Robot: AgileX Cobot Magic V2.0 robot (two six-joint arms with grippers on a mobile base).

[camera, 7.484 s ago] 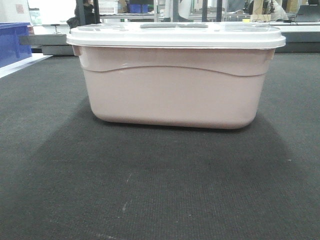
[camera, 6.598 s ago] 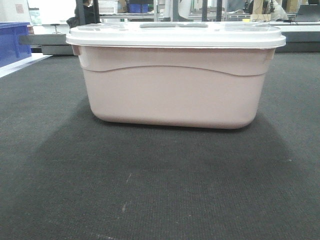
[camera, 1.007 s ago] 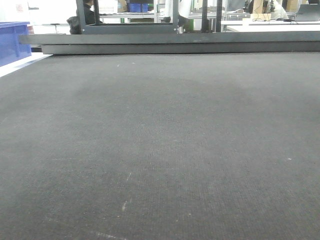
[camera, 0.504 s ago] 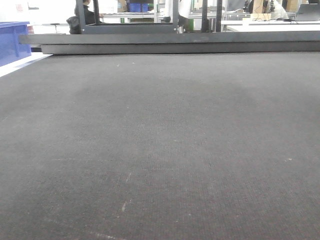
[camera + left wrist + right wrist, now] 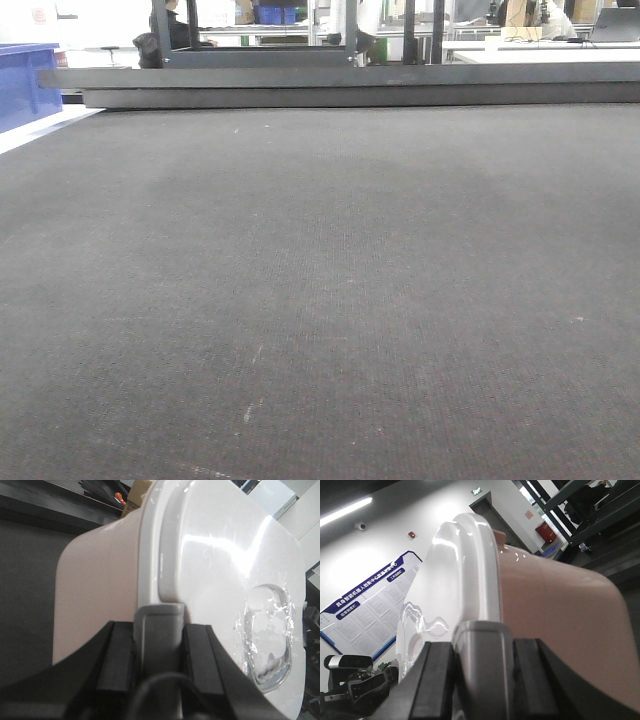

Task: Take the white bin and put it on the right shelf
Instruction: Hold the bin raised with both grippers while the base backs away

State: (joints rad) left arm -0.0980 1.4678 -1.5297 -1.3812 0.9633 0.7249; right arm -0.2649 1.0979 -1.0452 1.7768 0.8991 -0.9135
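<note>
The white bin does not show in the front view. The left wrist view has it close up, with its pinkish-beige body [image 5: 95,580] and glossy white lid [image 5: 225,555]. My left gripper [image 5: 159,645] is shut on the grey end latch [image 5: 160,630] of the bin, one black finger on each side of it. From the right wrist I see the bin's other end, body [image 5: 555,620] and lid [image 5: 450,580]. My right gripper [image 5: 482,670] is shut on that end's grey latch [image 5: 482,650]. The right shelf is out of view.
Dark carpet [image 5: 320,300] fills the front view. A low dark platform [image 5: 340,85] runs along its far edge, with dark uprights behind. A blue crate [image 5: 25,85] stands at the far left. A wall notice board [image 5: 365,610] shows past the bin.
The bin stood on the carpet in the front view about seven seconds ago and is gone from that view since one second ago. Nothing differs over the last second.
</note>
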